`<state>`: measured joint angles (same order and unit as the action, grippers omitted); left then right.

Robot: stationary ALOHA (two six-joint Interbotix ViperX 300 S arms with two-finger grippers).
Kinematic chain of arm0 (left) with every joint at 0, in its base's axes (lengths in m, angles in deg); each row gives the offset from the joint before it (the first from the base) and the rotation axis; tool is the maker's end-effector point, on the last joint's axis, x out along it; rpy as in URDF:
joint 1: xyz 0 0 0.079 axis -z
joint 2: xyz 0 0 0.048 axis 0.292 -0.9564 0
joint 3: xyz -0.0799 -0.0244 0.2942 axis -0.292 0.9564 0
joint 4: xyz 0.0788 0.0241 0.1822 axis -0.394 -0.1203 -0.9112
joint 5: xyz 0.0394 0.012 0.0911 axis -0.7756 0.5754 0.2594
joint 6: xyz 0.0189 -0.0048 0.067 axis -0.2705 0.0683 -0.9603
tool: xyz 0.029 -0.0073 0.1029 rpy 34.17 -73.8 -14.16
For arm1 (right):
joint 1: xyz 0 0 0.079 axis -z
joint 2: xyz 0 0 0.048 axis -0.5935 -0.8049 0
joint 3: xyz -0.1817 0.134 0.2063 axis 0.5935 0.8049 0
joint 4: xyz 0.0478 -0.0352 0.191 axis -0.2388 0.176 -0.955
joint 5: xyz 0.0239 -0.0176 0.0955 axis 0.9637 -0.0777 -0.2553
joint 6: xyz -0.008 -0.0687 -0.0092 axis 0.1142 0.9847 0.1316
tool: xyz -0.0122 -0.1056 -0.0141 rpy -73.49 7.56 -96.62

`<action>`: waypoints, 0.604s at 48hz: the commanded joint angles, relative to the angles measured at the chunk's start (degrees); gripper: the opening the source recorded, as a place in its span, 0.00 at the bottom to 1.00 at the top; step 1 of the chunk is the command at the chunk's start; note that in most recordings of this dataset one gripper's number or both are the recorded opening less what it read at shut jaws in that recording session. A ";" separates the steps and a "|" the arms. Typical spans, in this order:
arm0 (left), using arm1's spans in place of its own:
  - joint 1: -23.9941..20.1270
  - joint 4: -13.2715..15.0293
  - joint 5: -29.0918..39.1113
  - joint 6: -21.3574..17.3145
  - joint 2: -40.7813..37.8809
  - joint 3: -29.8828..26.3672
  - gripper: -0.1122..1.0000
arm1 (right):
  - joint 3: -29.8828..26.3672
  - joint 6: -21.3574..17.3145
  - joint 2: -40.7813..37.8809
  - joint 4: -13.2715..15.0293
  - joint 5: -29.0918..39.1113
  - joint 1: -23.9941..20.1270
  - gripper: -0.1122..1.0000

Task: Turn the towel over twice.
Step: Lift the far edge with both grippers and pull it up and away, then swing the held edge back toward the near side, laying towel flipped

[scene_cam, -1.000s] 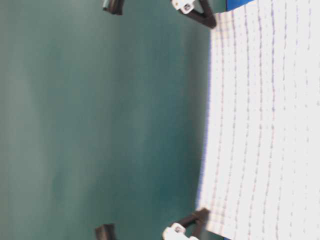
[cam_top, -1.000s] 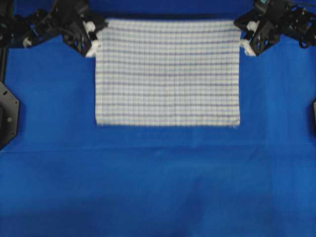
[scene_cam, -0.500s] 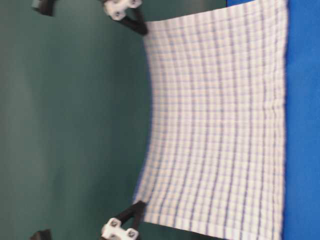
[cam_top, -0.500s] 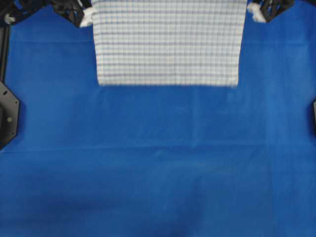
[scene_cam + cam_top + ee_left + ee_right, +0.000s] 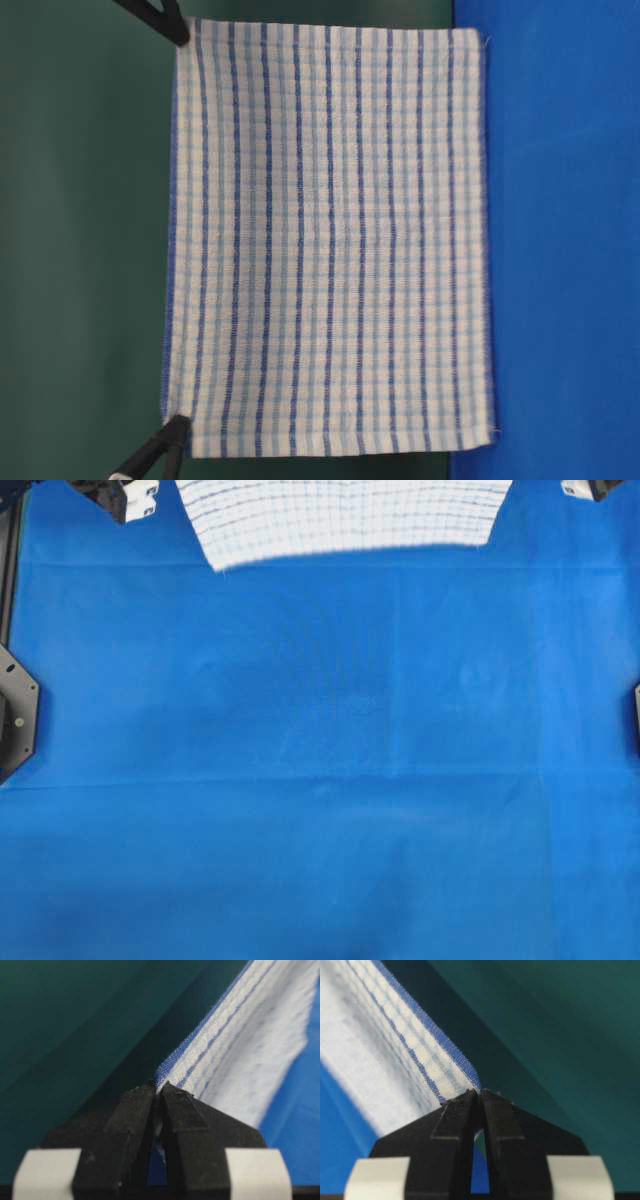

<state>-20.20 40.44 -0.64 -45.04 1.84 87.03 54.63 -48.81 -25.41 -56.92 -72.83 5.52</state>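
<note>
The counter is covered with a plain blue cloth, smooth and flat. Above it hangs the towel, a white woven cloth with dark-blue and light-blue stripes, spread out flat between the two pincers and lifted off the blue cloth; in the table-level view its lower edge seems just clear of the counter or barely touching it, I cannot tell which. In the overhead view the towel shows at the far edge of the counter. The left pincer is closed on one top corner of the towel, and the hem runs away from its tips, stretched tight. The right pincer is closed on the other top corner in the same way. To my judgement, this is the lift in the middle of one turn. The next move should carry both pincers together across the counter, at equal height and equal distance, so that the towel lays down on its other face without wrinkles or a slipped corner.
</note>
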 commanded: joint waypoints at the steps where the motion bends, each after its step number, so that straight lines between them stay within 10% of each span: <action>1: 1.58 0.00 0.26 0.18 1.41 0.09 0.12 | -0.09 -0.35 2.02 -0.26 1.41 -2.20 0.15; 29: 19.42 0.09 18.11 2.72 8.00 7.56 0.12 | 9.58 -11.51 5.89 -1.67 9.14 -25.84 0.15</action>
<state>-3.24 40.35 16.41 -42.40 9.49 94.32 64.21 -59.36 -19.70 -58.50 -63.87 -17.68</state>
